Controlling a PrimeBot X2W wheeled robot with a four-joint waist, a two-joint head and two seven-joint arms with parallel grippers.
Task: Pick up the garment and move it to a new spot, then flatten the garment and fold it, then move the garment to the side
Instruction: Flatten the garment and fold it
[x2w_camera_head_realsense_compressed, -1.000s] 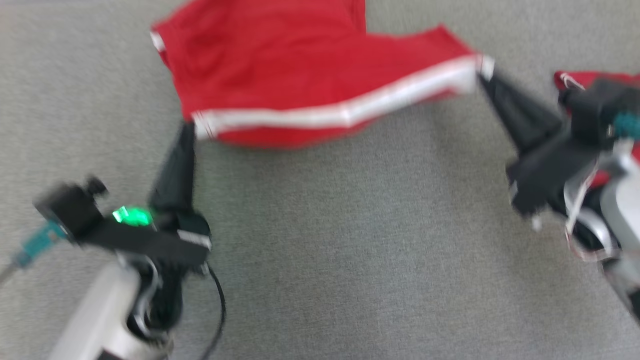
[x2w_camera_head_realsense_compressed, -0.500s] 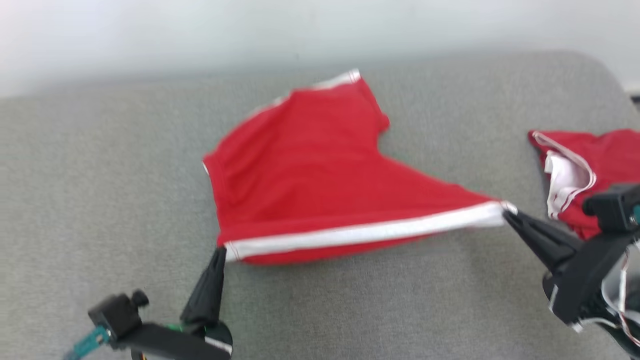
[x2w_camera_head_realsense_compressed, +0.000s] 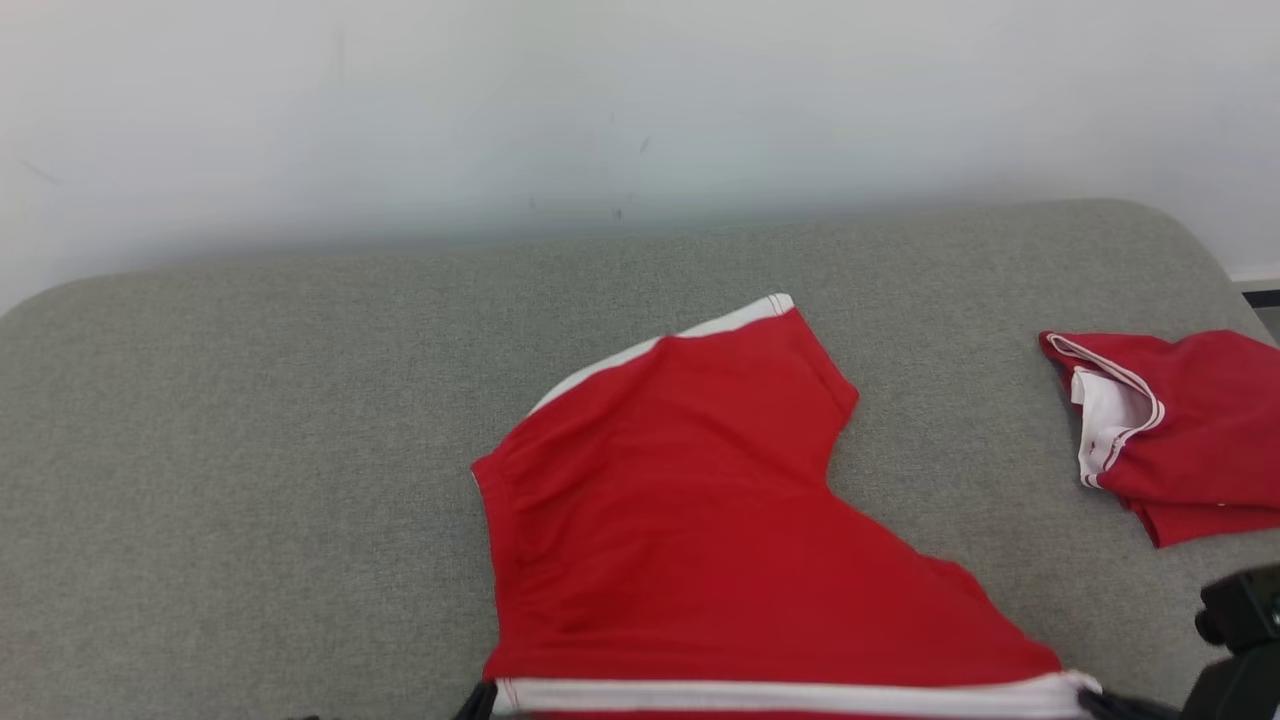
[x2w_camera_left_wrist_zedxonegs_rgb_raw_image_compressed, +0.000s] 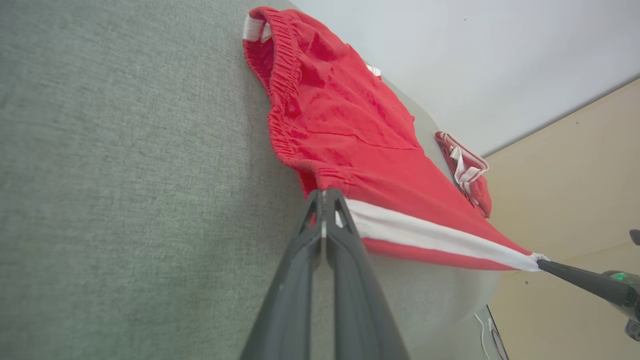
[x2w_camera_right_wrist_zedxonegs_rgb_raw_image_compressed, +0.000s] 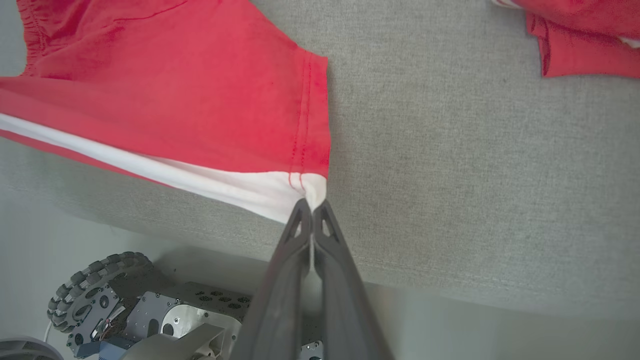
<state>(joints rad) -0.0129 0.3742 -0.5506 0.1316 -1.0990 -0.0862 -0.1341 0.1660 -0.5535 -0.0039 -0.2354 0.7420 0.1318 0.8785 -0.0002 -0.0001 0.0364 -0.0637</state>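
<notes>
The garment (x2w_camera_head_realsense_compressed: 700, 520) is a pair of red shorts with a white side stripe, lying spread on the grey padded table (x2w_camera_head_realsense_compressed: 250, 450). Its striped edge is stretched taut between my two grippers at the table's near edge. My left gripper (x2w_camera_left_wrist_zedxonegs_rgb_raw_image_compressed: 323, 197) is shut on the waistband end of the stripe. At the stripe's other end, my right gripper (x2w_camera_right_wrist_zedxonegs_rgb_raw_image_compressed: 311, 205) is shut on the hem corner of the garment (x2w_camera_right_wrist_zedxonegs_rgb_raw_image_compressed: 175, 85). The left wrist view shows the garment (x2w_camera_left_wrist_zedxonegs_rgb_raw_image_compressed: 345, 125) running to the right gripper (x2w_camera_left_wrist_zedxonegs_rgb_raw_image_compressed: 542, 263). In the head view, dark fingertips (x2w_camera_head_realsense_compressed: 478, 700) peek in at the bottom edge.
A second red and white garment (x2w_camera_head_realsense_compressed: 1190, 430) lies folded at the table's right end. A pale wall rises behind the table. In the right wrist view the table's front edge runs just below my fingers, with my wheeled base (x2w_camera_right_wrist_zedxonegs_rgb_raw_image_compressed: 95, 290) beneath it.
The head camera has tilted up, bringing the wall into view and dropping both grippers to the picture's bottom edge. Both stay shut on the garment's corners, and the striped edge has drawn straighter.
</notes>
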